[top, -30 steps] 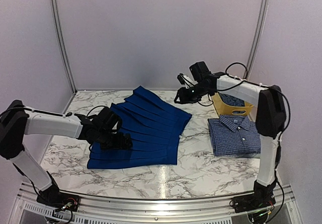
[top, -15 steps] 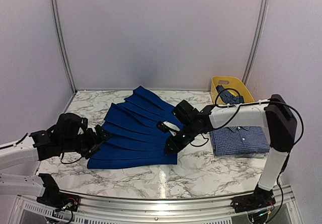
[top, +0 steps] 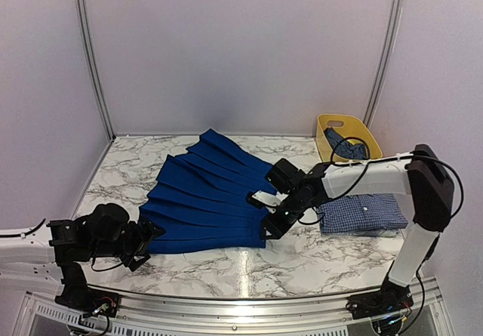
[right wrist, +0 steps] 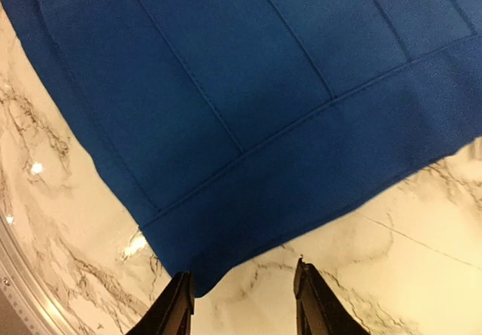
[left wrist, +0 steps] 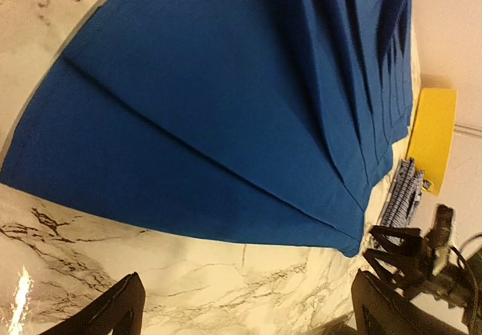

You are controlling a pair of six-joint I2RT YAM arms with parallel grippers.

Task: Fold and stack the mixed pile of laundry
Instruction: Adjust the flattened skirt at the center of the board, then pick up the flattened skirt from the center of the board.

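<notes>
The bright royal-blue pleated garment [top: 204,196] lies spread flat on the marble table [top: 302,260]. My right gripper [top: 269,229] hovers at its front right corner. In the right wrist view that gripper [right wrist: 241,309] is open, and the cloth's corner [right wrist: 197,278] lies just by the left finger, not pinched. My left gripper [top: 143,245] is wide open at the front left, just off the garment's left corner. In the left wrist view it [left wrist: 252,316] stands over bare marble, with the blue cloth [left wrist: 226,109] ahead. A folded checked shirt [top: 361,214] lies at the right. A dark denim garment [top: 349,146] sits in the tub.
The yellow plastic tub [top: 332,124] stands at the back right corner, also seen in the left wrist view [left wrist: 431,135]. Grey walls close in the table at the back and both sides. A metal rail [top: 241,306] runs along the near edge.
The right arm has swung from the tub down to the blue garment's front right corner. The left arm has drawn back off the garment to the front left.
</notes>
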